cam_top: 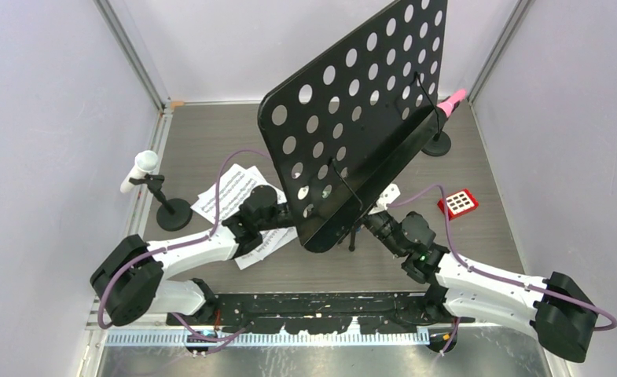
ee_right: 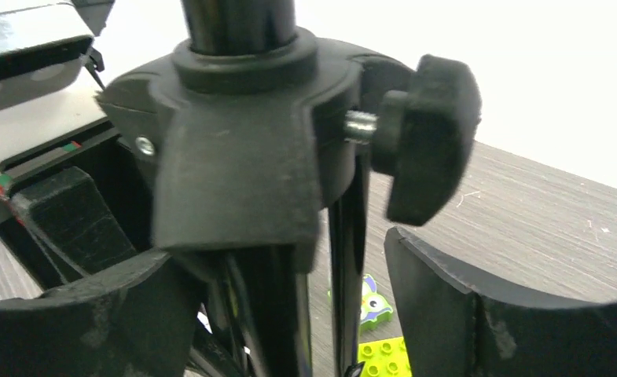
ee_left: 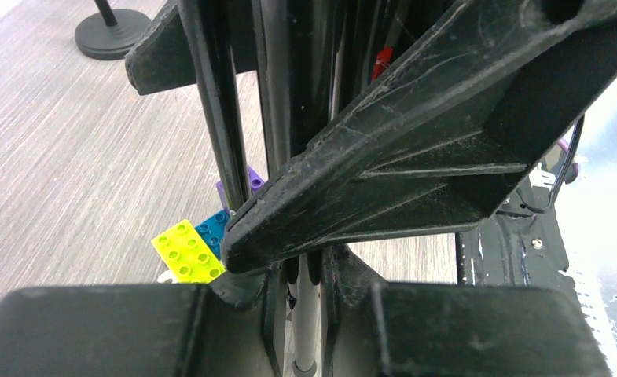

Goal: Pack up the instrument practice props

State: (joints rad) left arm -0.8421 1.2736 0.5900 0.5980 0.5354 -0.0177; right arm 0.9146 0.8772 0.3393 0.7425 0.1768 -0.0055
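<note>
Red keypad (cam_top: 458,203) with white buttons lies flat on the grey wood-grain tabletop (cam_top: 211,133), right side. Lime toy block (ee_left: 185,253) touches teal toy block (ee_left: 213,229); purple toy block (ee_left: 251,179) is partly hidden.

I am counting one music stand (cam_top: 383,169), two microphones (cam_top: 141,166) (cam_top: 452,100), two round mounts (cam_top: 174,214) (cam_top: 437,145), one keypad (cam_top: 458,203), at least three blocks (ee_left: 189,250), several paper sheets (cam_top: 230,188).

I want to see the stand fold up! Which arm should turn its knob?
Probably the right. Its claw straddles the stand right by the knob. The left wrist view shows no knob at all.
</note>
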